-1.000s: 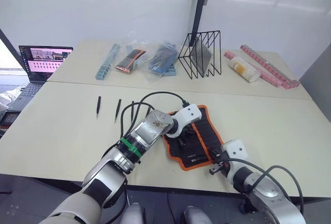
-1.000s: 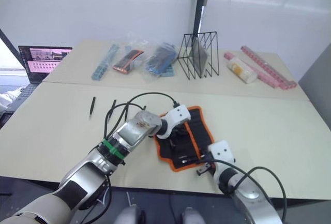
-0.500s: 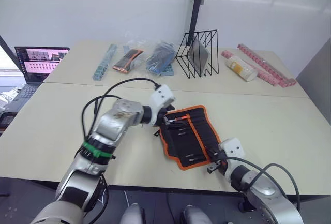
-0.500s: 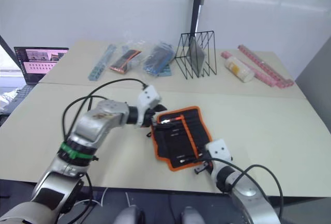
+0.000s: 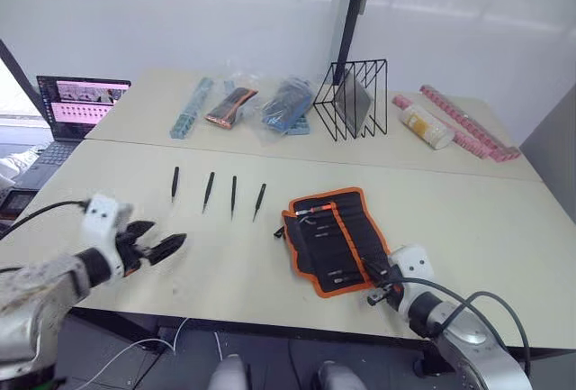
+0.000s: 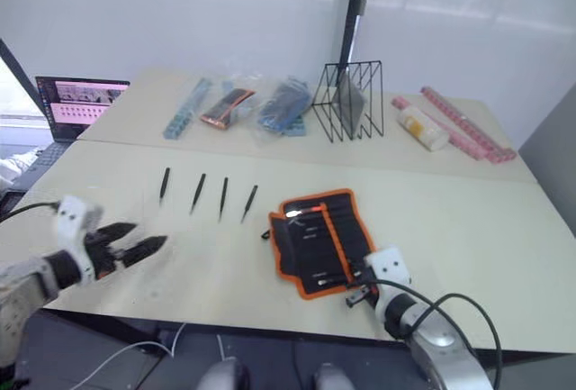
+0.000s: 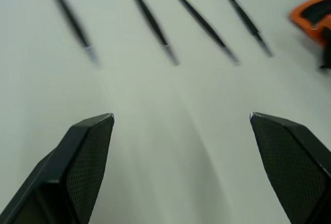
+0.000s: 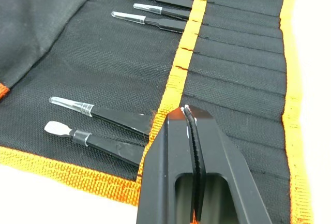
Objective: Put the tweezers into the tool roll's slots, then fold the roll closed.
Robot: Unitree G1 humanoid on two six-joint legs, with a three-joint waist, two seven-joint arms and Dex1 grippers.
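Note:
The tool roll [image 5: 349, 228] lies open on the near table, right of centre, black with orange trim. Several tweezers [image 8: 129, 118] with clear tip caps sit in its slots [image 8: 232, 74]. More black tweezers [image 5: 233, 196] lie in a row on the table left of the roll, also seen as tweezers [image 7: 152, 25] ahead of my left gripper. My left gripper [image 5: 155, 248] hovers open near the table's front left, well apart from them. My right gripper [image 5: 378, 289] is shut and empty at the roll's front right corner, its tips [image 8: 187, 113] over the orange band.
On the far table stand a black wire rack [image 5: 353, 97], plastic packets [image 5: 241, 106], a bottle [image 5: 427, 127] and pink strips [image 5: 468, 124]. A laptop [image 5: 79, 104] sits at the far left. A small black strap end [image 5: 278, 231] lies by the roll's left edge.
My left arm has drawn back from the roll to the front left of the table, and its gripper has opened. The row of loose tweezers is now uncovered. The right arm has stayed put.

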